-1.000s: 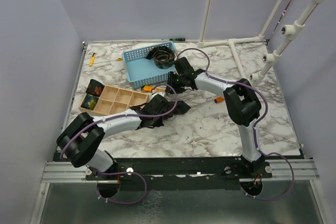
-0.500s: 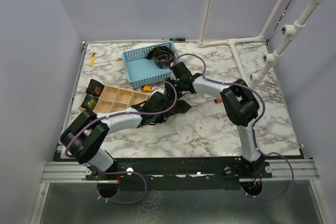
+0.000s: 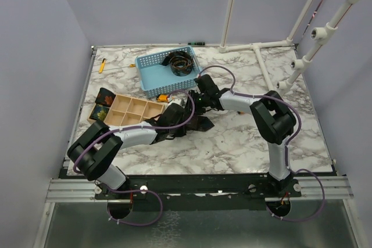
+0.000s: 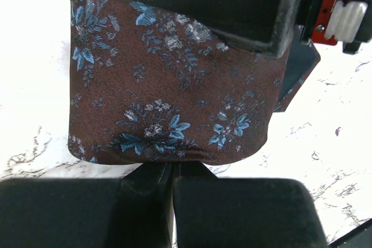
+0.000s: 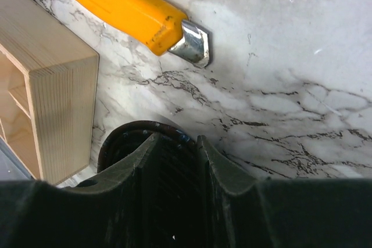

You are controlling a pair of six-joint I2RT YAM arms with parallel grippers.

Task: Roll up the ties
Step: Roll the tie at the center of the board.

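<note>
On the far left of the table (image 3: 244, 137) sits the tray (image 3: 136, 107), with two dark bundles (image 3: 102, 108) at its left end; I cannot tell whether they lie in its compartments or beside them. My left arm reaches in from below the tray, and my left gripper (image 4: 189, 103) is closed down flat on the tie (image 4: 145, 103), brown with small blue flowers. Both fingers are shut together at the tie's lower edge. The rest of that tie spreads dark on the marble near the middle of the table, just right of my left wrist.

The knife (image 5: 116, 4) lies just beside the tray's right end, its metal tip towards the open marble. Behind it stands the basket (image 3: 152, 71), holding a rolled tie (image 3: 181, 63) at its right end.

My right gripper (image 5: 176, 143) comes in from the right, low over the table near the tray's corner. Its fingers stand partway apart, with a dark coil (image 5: 119, 140) pinched between them and curling out on the tray side.
</note>
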